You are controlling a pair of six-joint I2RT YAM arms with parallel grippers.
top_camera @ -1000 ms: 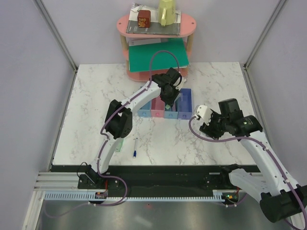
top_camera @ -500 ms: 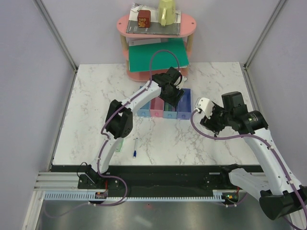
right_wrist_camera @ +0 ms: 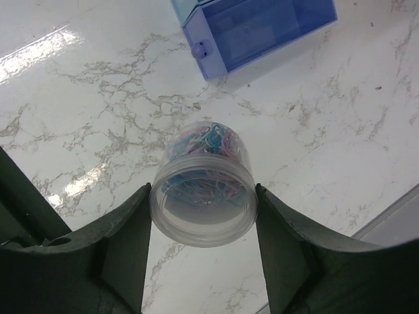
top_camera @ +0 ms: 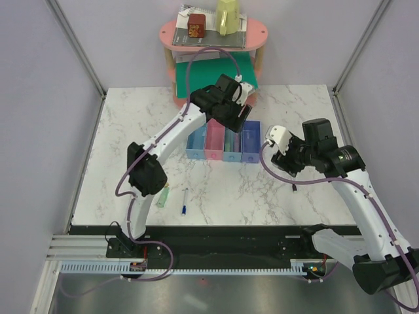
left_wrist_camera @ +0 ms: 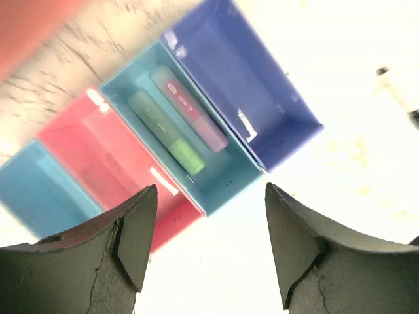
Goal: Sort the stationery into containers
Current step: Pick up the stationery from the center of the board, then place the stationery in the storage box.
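Four joined trays stand mid-table: light blue [top_camera: 195, 145], pink [top_camera: 215, 140], blue [top_camera: 232, 145] and violet-blue [top_camera: 251, 142]. In the left wrist view a pale green marker [left_wrist_camera: 167, 131] and a pink-purple marker [left_wrist_camera: 190, 108] lie in the blue tray [left_wrist_camera: 226, 180]. My left gripper [top_camera: 241, 122] [left_wrist_camera: 211, 188] hangs open and empty above the trays. My right gripper [top_camera: 278, 140] [right_wrist_camera: 203, 196] is shut on a clear round jar of coloured loops [right_wrist_camera: 203, 163], held above the table just right of the violet-blue tray [right_wrist_camera: 262, 26]. A white pen with a blue tip [top_camera: 184, 201] and a pale green item [top_camera: 163, 195] lie near the front left. A thin white pen with a black tip [top_camera: 295, 188] [left_wrist_camera: 393, 82] lies right of the trays.
The pink oval two-tier shelf [top_camera: 255, 36] stands at the back with grey books, a red box and a yellow-green cup on top and a green folder [top_camera: 216, 75] below. Grey walls close in both sides. The black front rail runs along the near edge.
My left gripper has lifted away from the blue tray and drawn back toward the shelf, its elbow swinging left. My right gripper has moved a little farther from me with the jar.
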